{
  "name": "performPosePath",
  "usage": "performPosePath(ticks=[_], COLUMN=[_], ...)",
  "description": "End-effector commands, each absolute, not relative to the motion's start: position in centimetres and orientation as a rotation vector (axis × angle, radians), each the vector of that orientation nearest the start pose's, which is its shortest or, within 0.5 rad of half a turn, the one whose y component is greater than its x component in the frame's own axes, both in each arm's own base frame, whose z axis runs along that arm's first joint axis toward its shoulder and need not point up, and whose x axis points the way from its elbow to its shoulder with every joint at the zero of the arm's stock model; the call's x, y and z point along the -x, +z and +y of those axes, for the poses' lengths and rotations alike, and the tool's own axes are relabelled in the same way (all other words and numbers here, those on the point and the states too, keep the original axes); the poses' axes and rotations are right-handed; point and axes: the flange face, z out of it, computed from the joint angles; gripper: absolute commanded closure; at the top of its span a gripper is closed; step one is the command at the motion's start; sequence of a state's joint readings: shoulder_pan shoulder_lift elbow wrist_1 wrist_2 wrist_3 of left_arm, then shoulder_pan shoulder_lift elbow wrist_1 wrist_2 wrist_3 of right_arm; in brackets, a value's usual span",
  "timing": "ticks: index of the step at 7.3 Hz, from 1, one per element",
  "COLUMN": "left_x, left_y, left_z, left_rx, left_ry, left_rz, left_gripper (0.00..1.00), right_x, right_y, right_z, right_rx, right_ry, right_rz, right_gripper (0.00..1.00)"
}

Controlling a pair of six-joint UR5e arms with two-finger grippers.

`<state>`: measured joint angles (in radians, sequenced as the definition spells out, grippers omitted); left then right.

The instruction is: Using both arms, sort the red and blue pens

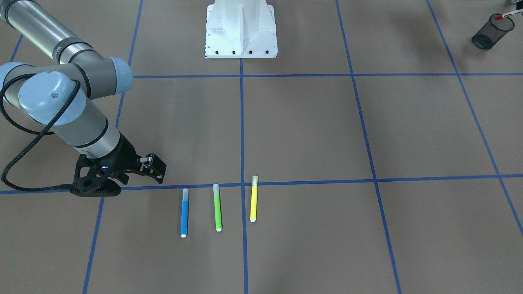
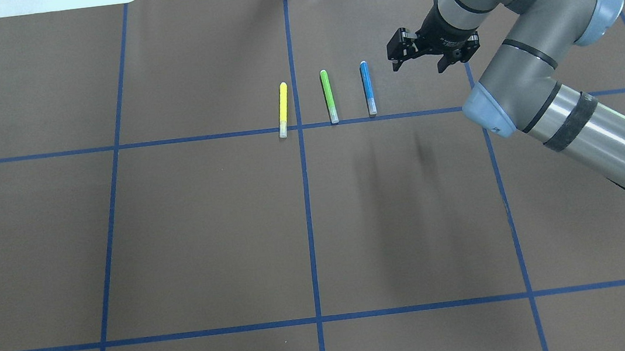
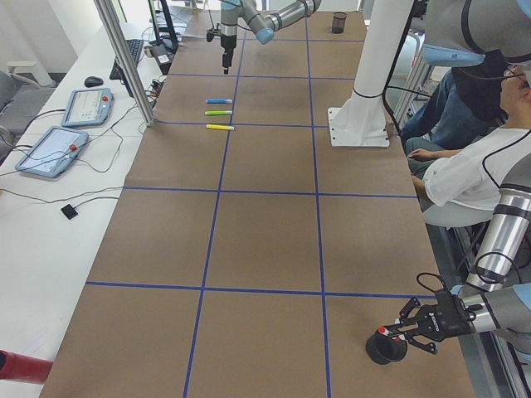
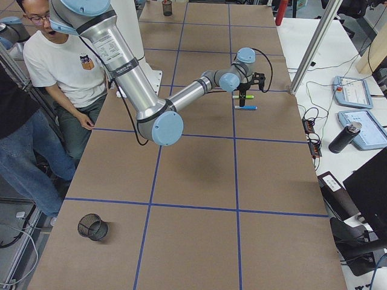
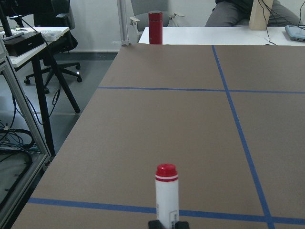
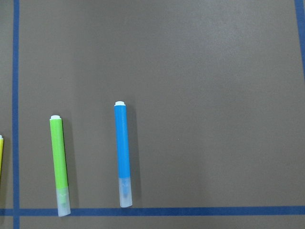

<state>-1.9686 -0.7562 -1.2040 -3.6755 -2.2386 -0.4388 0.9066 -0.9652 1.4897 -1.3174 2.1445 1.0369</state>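
Observation:
The blue pen lies flat on the brown table, clear cap toward the robot, leftmost of three pens in the front view. It also shows in the right wrist view as the blue pen. My right gripper hovers open just beside it, a little to the outside, with nothing held. The red pen, with its white barrel and red cap, is pinched in my left gripper, which is shut on it. It hangs right over a black mesh cup at the table's left end.
A green pen and a yellow pen lie parallel beside the blue one. A second mesh cup stands at the table's right end. The white robot base sits mid-table, and people sit beside it.

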Motion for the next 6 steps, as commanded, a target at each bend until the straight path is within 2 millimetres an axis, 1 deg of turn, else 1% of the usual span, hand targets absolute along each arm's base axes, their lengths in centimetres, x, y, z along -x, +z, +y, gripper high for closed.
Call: performPosePath(ticks=[1, 2, 3, 4, 5, 6], left_x=[5.6, 5.7, 5.4, 5.2, 6.0, 8.2], left_y=[78.8, 79.5, 79.8, 79.5, 79.5, 77.7], left_z=[4.7, 4.2, 4.8, 4.3, 1.4, -4.9], left_rx=[-0.892, -0.888, -0.877, -0.876, -0.849, -0.826], left_ry=[-0.424, -0.419, -0.425, -0.391, -0.366, -0.347], left_rz=[0.659, 0.667, 0.669, 0.717, 0.777, 0.836], left_gripper=[0.79, 0.01, 0.00, 0.00, 0.00, 0.00], right_x=[37.6, 37.6, 37.6, 37.6, 37.9, 38.5], right_y=[30.6, 30.6, 30.6, 30.6, 30.6, 30.0], right_z=[-60.9, -60.9, -60.9, -60.9, -61.3, -62.0], right_rx=[-0.089, -0.088, -0.088, -0.089, -0.086, -0.085], right_ry=[0.124, 0.123, 0.123, 0.124, 0.125, 0.126], right_rz=[-0.924, -0.925, -0.925, -0.924, -0.921, -0.920], right_gripper=[0.05, 0.05, 0.05, 0.05, 0.05, 0.05])
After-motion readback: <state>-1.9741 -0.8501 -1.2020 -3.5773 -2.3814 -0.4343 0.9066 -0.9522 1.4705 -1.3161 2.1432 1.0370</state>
